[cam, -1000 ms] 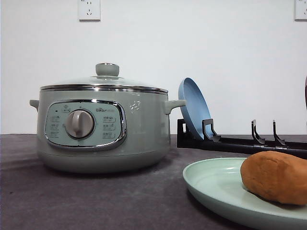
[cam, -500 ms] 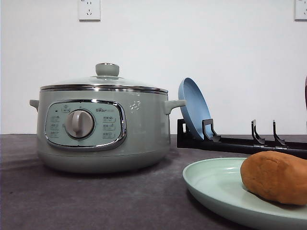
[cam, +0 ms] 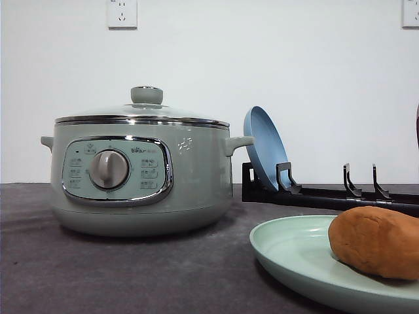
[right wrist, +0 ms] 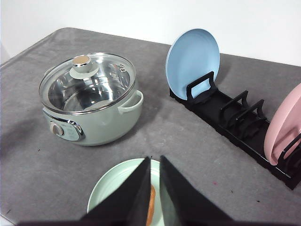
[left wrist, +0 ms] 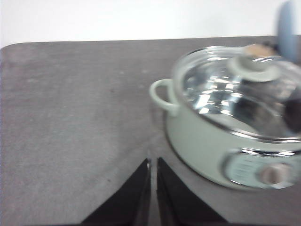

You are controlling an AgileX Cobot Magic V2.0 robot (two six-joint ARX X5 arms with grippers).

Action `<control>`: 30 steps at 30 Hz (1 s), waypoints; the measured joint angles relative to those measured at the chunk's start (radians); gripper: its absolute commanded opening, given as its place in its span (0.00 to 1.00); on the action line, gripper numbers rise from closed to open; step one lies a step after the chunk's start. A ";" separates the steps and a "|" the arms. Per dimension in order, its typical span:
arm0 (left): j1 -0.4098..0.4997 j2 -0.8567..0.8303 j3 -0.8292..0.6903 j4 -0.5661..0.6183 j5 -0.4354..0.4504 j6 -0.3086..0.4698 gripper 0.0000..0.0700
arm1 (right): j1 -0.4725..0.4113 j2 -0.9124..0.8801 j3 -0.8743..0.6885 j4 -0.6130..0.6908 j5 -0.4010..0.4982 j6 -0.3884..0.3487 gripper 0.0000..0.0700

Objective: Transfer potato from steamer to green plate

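Nothing has shifted since the earlier frames: potato (cam: 376, 242) rests on green plate (cam: 294, 255), right of lidded steamer (cam: 141, 176).
Left gripper (left wrist: 153, 162) and right gripper (right wrist: 154, 162) are both clenched empty; retreat clear without nudging the plate.

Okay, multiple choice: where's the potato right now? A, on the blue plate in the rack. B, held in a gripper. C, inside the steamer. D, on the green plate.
D: in the front view the potato lies on the green plate, while the steamer stands apart with its lid on.
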 measured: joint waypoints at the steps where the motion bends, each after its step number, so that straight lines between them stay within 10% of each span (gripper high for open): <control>1: 0.011 -0.034 -0.072 0.067 0.000 0.001 0.02 | 0.000 0.000 0.000 0.000 0.000 0.000 0.03; 15: 0.029 -0.255 -0.547 0.519 0.000 0.003 0.02 | 0.000 0.000 0.000 0.000 0.000 0.000 0.03; 30: 0.029 -0.255 -0.566 0.495 -0.024 -0.013 0.02 | 0.000 0.000 0.000 0.000 0.000 0.000 0.03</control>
